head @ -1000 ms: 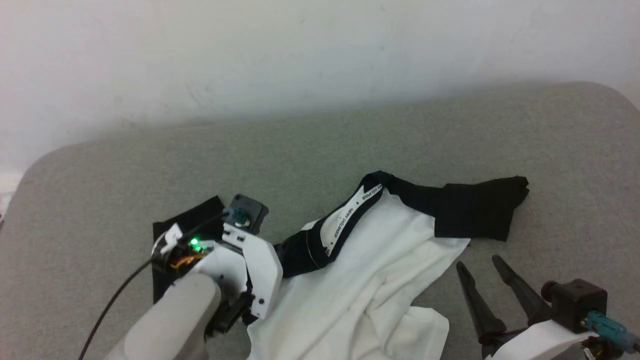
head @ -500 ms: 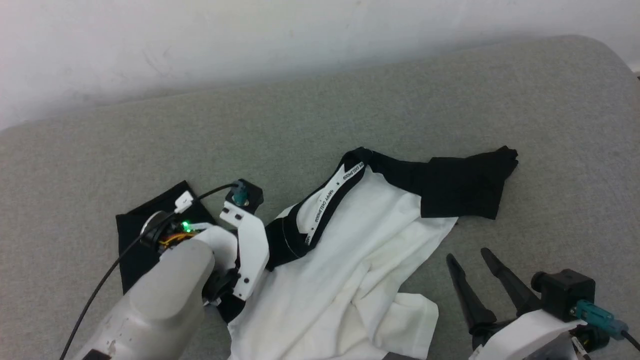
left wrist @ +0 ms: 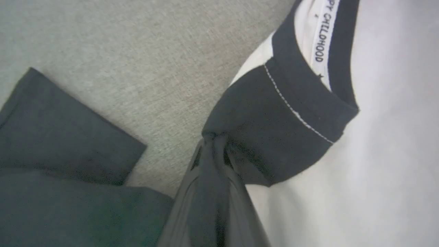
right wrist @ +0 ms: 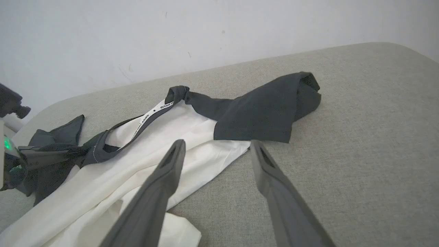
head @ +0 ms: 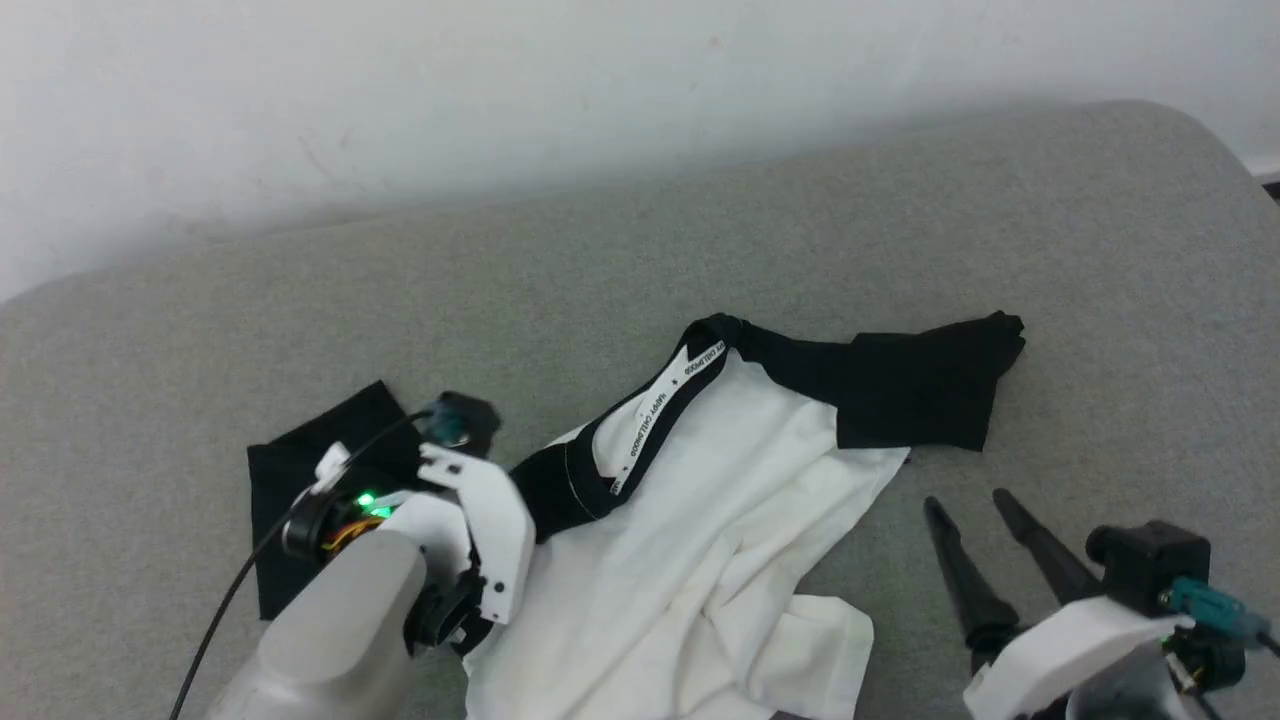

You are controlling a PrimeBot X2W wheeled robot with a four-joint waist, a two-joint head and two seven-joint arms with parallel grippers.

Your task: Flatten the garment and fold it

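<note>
Grey cushion (head: 700,250), garment (head: 720,520) stretched left-right, collar (left wrist: 288,68) rearward, left tool (left wrist: 212,144) pinching its shoulder (left wrist: 267,113), right tool (head: 965,500) wide

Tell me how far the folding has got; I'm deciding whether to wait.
Done: nothing yet; the T-shirt lies crumpled on the grey cushion. In hand: the left gripper is shut on black shoulder fabric beside the collar; the right gripper hangs open beside the shirt. Left: flattening, then every fold.
</note>
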